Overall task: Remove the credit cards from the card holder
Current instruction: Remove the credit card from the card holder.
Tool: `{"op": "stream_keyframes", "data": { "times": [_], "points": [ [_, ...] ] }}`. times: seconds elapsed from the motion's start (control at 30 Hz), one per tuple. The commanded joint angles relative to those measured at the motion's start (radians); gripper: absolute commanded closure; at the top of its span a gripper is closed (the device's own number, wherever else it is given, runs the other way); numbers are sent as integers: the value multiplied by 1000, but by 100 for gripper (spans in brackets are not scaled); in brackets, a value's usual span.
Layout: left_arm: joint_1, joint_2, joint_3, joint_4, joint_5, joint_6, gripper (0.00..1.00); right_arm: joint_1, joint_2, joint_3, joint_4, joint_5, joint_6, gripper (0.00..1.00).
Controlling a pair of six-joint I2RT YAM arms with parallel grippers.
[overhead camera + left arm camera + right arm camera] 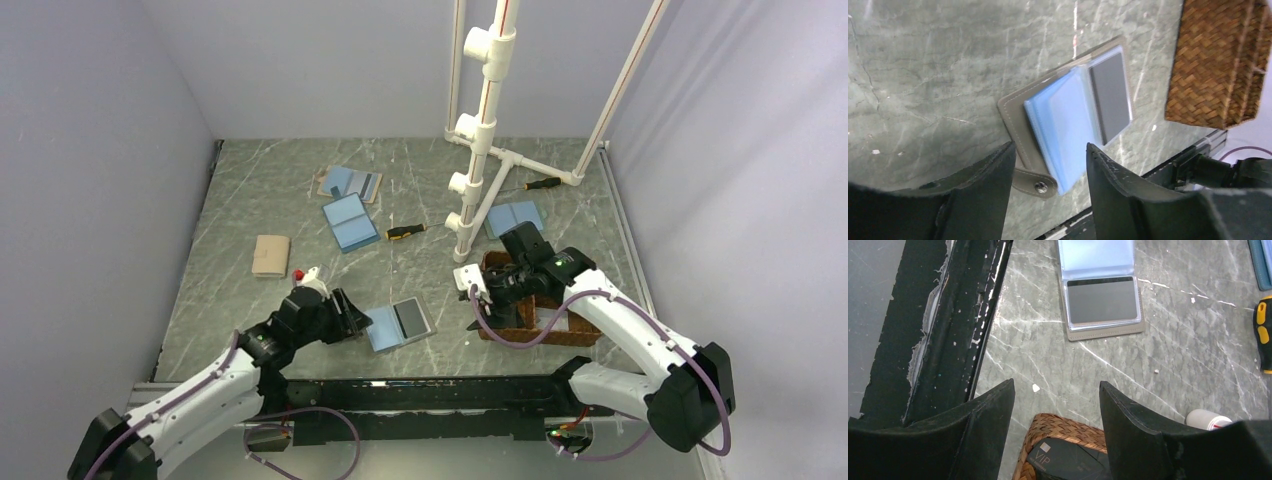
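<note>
The card holder (400, 323) lies open near the table's front edge, light blue inside with a tan border. One dark credit card (1110, 97) sits in its clear right sleeve, also seen in the right wrist view (1103, 301). My left gripper (1050, 147) is open just above the holder's snap tab (1037, 183) and holds nothing. To the right, my right gripper (1055, 385) hangs open and unloaded over the corner of the wicker tray (1063, 426). A dark credit card (1075, 455) marked VIP lies in that tray.
Other card holders lie farther back (350, 222) (350, 183) (515, 217), and a closed tan one (271, 255) is at the left. Two screwdrivers (405, 232) (541, 183) and a white pipe stand (478, 150) occupy the middle and back. A black rail (948, 325) runs along the near edge.
</note>
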Motion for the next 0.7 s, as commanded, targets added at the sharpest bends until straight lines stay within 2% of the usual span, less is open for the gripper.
{"op": "stream_keyframes", "data": {
  "times": [0.0,0.2,0.33,0.47,0.6,0.67],
  "points": [
    [2,-83,43,-30,-27,7,37,12,6,-5,31,-1,1,35],
    [2,-184,3,53,3,-48,11,42,25,-7,48,22,12,36],
    [1,-255,-77,244,40,-120,6,95,41,-1,82,79,41,37],
    [2,-269,-138,414,64,-194,8,179,79,49,109,190,86,39],
    [1,-215,-96,399,105,-190,10,233,151,134,136,244,192,46],
    [2,-167,-71,396,120,-177,11,249,193,162,182,244,286,56]
  ]
}}
